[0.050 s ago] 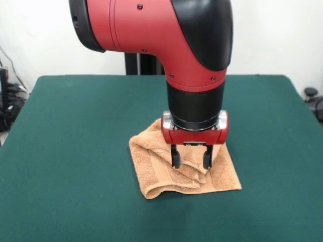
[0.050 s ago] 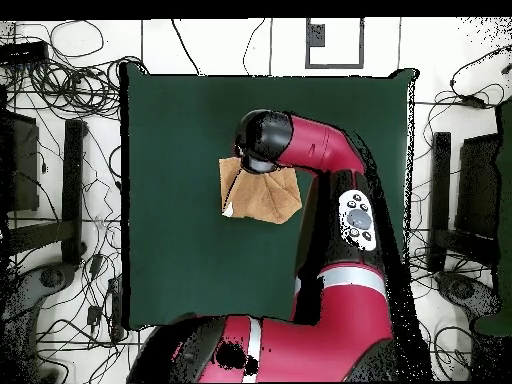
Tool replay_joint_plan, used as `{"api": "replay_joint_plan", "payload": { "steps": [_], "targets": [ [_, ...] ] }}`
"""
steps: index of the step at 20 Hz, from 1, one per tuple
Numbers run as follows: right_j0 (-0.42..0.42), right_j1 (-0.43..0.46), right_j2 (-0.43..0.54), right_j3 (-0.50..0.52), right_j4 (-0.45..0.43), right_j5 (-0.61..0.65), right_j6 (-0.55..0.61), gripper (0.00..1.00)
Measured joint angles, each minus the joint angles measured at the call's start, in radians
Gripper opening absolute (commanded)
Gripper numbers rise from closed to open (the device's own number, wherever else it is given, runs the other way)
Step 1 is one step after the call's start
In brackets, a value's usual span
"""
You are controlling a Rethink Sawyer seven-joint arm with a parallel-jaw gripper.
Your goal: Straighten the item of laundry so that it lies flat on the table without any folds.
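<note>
We see bright, even, diffuse light in both views. The red arm (image 1: 151, 25) carries soft highlights on its top. Under the towel (image 1: 151, 166) only a faint shadow rims its edge nearest the camera. The counter (image 1: 60, 151) shows no glare; its felt looks matte and in focus.

Your red and black arm (image 1: 192, 45) reached straight down. Its gripper (image 1: 191, 160) pointed at the desk (image 1: 65, 151), and the two black fingers (image 1: 175, 157) stood wide apart, tips low.
</note>
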Motion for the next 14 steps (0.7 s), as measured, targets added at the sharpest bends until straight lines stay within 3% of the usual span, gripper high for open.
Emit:
{"api": "replay_joint_plan", "payload": {
  "steps": [14],
  "targets": [
    [0.004, 0.047, -0.003, -0.029, -0.002, 0.010, 0.000, 1.00]
  ]
}}
